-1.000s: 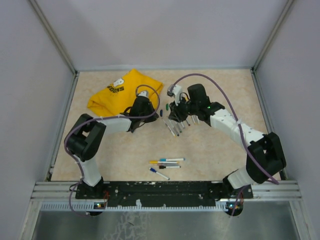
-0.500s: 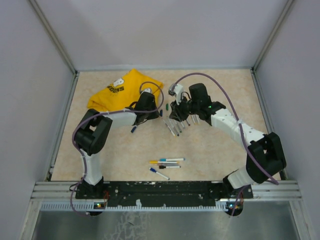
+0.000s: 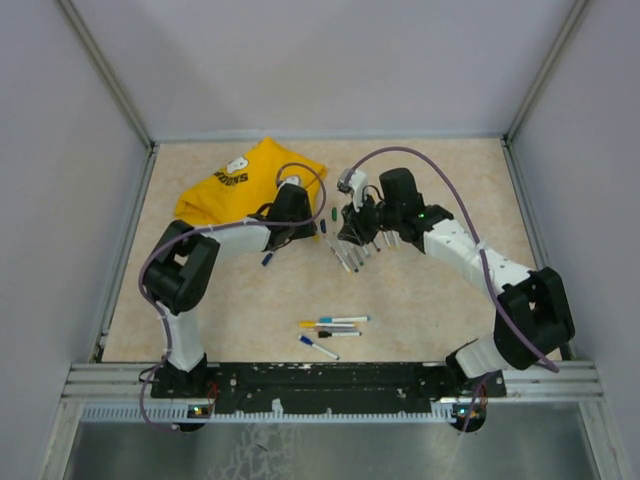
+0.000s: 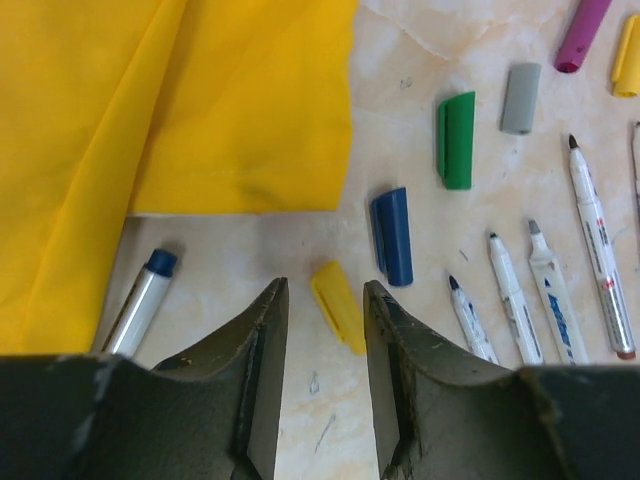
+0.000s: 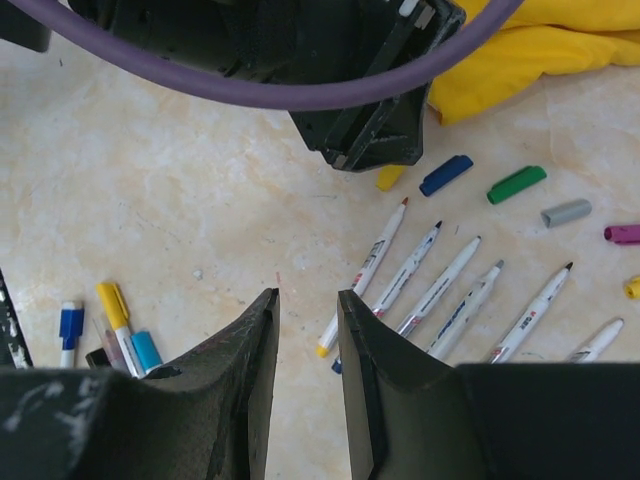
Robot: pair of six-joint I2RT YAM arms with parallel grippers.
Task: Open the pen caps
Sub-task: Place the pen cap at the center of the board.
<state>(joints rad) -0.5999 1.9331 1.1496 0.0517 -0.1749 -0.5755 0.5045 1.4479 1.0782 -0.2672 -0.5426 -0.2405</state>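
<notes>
**Fig.** Left hand point(image 4: 322, 290) stood parted and empty, a loose yellow cap point(image 4: 338, 305) on the desk point(image 4: 410, 60) just beyond its fingertips point(image 4: 268, 320), a blue-capped pen point(image 4: 138, 305) to their left. Right hand point(image 5: 307, 297) also parted, empty, bare-tipped pens point(image 5: 439, 284) ahead. Caps probably light, stiff, slick: pinch across the sides.

White arms point(image 3: 455, 245), black joints point(image 3: 185, 277), purple cables point(image 5: 300, 97)

Yellow cap point(image 4: 338, 305), blue cap point(image 4: 393, 236), green cap point(image 4: 456, 139) and grey cap point(image 4: 520, 97) lie flat and loose at the middle of the table point(image 3: 430, 300), toward its far edge. Uncapped pens point(image 4: 511, 293) lie side by side just beside them. Capped pens point(image 3: 335, 327) lie near the near edge.
</notes>
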